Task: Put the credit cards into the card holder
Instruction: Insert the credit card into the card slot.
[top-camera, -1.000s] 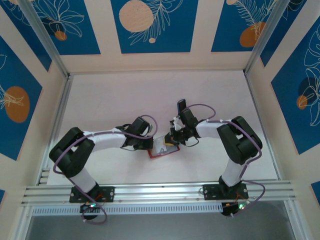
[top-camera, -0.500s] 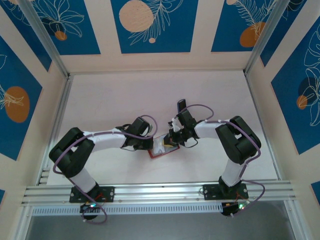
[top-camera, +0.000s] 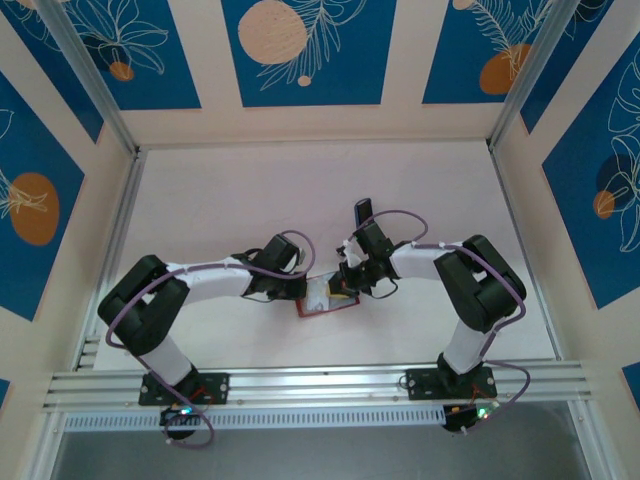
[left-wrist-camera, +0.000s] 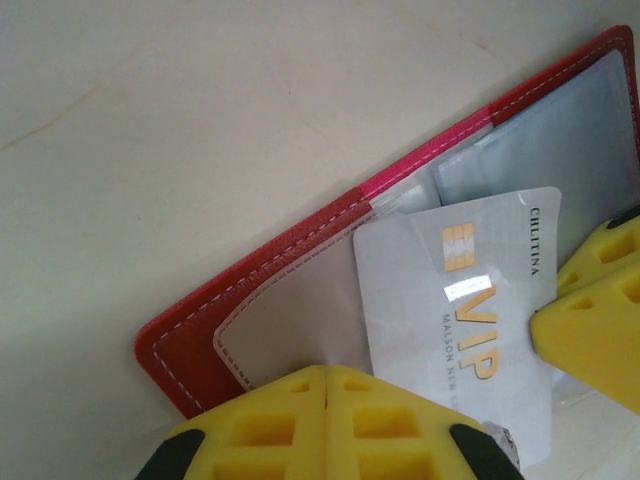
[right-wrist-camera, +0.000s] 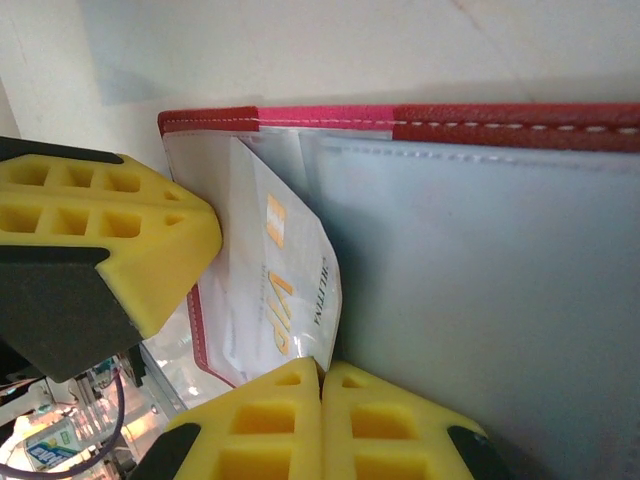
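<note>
Tool L (left-wrist-camera: 327, 372) shut by card holder (left-wrist-camera: 280, 245), tool R (right-wrist-camera: 320, 366) shut touching card (right-wrist-camera: 265, 290)

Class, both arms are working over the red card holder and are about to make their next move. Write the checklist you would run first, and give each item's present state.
1. card holder lying open with its pockets up: ok.
2. card square to the pockets: not ok, it lies askew.
3. card inside a pocket: cannot tell how far in it is.
4. left tool shut, at the near edge of the card holder: ok.
5. right tool shut, tip at the card's edge: ok.
6. Room between the two tools: not ok, they are very close together over the card holder.
</note>
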